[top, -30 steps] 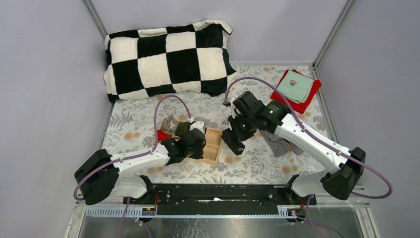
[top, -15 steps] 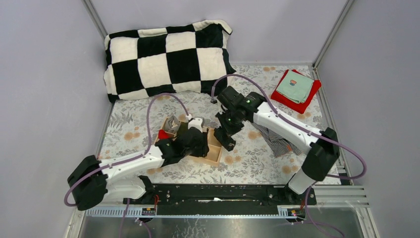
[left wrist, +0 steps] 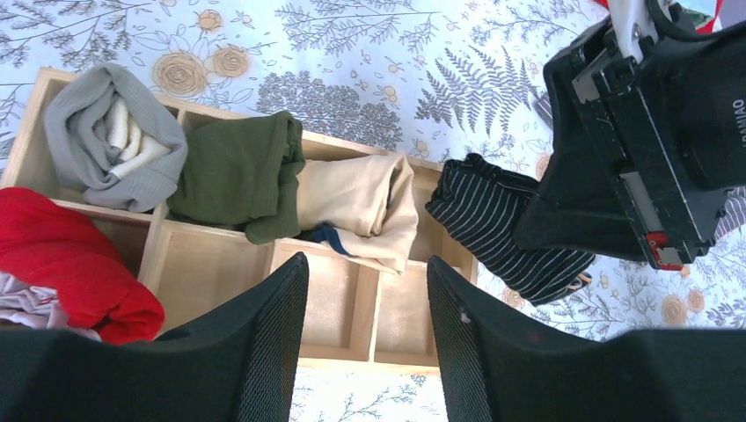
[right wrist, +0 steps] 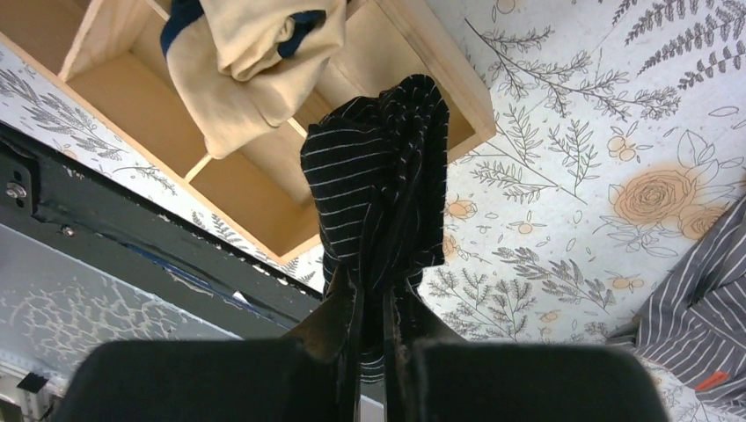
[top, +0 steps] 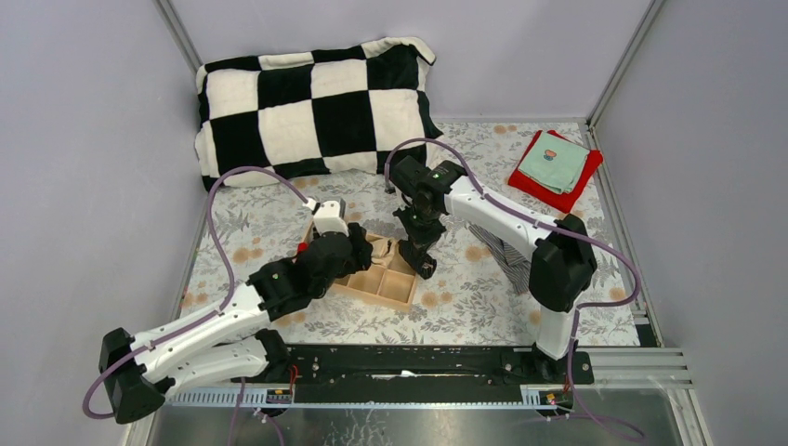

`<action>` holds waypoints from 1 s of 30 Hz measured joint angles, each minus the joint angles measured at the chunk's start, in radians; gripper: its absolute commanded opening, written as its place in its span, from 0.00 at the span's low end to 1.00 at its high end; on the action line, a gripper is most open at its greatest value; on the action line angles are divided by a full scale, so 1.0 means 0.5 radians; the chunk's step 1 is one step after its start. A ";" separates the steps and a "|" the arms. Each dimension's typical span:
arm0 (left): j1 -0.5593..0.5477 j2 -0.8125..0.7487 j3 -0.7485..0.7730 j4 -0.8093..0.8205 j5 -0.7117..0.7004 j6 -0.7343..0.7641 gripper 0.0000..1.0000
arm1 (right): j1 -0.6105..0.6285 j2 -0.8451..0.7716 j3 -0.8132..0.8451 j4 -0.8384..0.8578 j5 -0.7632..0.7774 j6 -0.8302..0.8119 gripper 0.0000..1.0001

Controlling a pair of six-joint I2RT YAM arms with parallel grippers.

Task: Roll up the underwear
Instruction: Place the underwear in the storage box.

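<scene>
Carried leftward, black underwear [right wrist: 378, 202] hangs from right tool [right wrist: 370, 297].

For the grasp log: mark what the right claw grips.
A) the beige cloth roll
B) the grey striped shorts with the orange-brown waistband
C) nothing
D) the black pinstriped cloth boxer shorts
D: the right wrist view shows the right claw shut on the black pinstriped cloth boxer shorts, bunched up in its grip.

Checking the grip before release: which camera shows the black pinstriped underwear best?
Right wrist: the black pinstriped underwear fills the centre, pinched in the right gripper at the wooden tray edge. Left wrist shows it sideways, partly hidden behind that gripper. Top external shows only a small dark bundle.
</scene>
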 measured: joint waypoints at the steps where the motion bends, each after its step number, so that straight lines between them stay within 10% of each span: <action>1: 0.000 -0.007 0.005 -0.005 -0.019 0.001 0.58 | -0.001 0.007 0.000 -0.010 0.000 0.000 0.00; 30: 0.000 -0.063 0.007 -0.049 -0.133 0.024 0.59 | -0.010 0.450 0.360 -0.182 -0.045 0.037 0.00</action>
